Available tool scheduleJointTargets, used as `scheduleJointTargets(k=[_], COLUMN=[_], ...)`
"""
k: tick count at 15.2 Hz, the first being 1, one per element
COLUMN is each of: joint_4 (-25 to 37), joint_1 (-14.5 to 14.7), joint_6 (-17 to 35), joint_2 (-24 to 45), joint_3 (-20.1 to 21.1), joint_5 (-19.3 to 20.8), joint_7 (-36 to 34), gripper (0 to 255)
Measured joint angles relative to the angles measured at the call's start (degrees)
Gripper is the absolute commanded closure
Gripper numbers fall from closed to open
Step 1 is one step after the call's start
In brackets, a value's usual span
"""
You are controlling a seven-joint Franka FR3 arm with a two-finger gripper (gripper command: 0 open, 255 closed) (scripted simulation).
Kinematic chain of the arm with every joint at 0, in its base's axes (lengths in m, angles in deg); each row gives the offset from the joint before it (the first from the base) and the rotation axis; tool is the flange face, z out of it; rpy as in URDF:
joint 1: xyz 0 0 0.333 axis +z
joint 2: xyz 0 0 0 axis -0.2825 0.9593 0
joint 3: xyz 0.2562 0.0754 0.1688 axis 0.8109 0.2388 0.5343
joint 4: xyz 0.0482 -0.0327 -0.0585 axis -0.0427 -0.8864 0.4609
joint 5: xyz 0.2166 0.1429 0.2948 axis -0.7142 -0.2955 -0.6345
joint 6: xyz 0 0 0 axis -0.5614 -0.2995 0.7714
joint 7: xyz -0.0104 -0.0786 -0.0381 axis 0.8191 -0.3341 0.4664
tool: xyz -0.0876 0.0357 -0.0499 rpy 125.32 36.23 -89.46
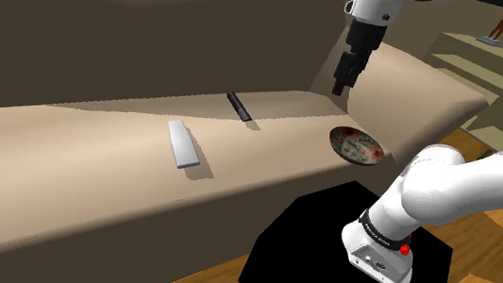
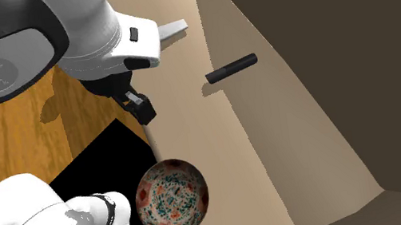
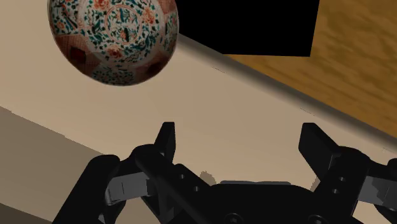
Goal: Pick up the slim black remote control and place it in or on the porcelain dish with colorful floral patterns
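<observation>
Seat: beige cushion; black remote lies well apart from floral dish
Gripper: wide, empty, hovering near dish
Advice: travel to remote, straddle its narrow width

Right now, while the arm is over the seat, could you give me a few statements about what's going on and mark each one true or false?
1. The fingers stand apart with nothing between them. True.
2. The black remote lies on the beige seat, apart from the floral dish. True.
3. A pale flat slab sits inside the dish. False: the dish is empty. The slab lies on the seat, on the side of the remote away from the dish.
4. The fingers are touching the remote. False: they hang in the air above the seat, nearer the dish than the remote.
</observation>
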Motion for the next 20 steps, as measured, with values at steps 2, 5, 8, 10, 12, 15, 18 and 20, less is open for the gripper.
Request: scheduleJointTargets(k=[2, 5, 8, 10, 12, 15, 18, 20], joint_4=[-0.14, 1.18, 2.72, 4.84, 7.0, 10.32, 14.61, 17.15], joint_1=[-0.04, -0.37, -0.72, -0.95, -1.08, -1.49, -1.68, -1.88], joint_6=[0.88, 4.35, 8.2, 10.71, 12.83, 15.62, 17.49, 18.68], joint_2=[0.87, 6.24, 12.3, 17.29, 21.99, 28.7, 35.47, 39.6], joint_3=[0.17, 0.61, 1.04, 1.24, 1.53, 1.5, 1.57, 1.44], joint_5=[-0.18, -0.77, -1.36, -1.72, -2.11, -2.44, -2.88, -3.11], joint_7=[-0.44, -2.26, -4.33, -5.69, -7.2, -8.92, -10.94, -12.04], gripper=[0, 0, 0, 0, 0, 0, 0, 0])
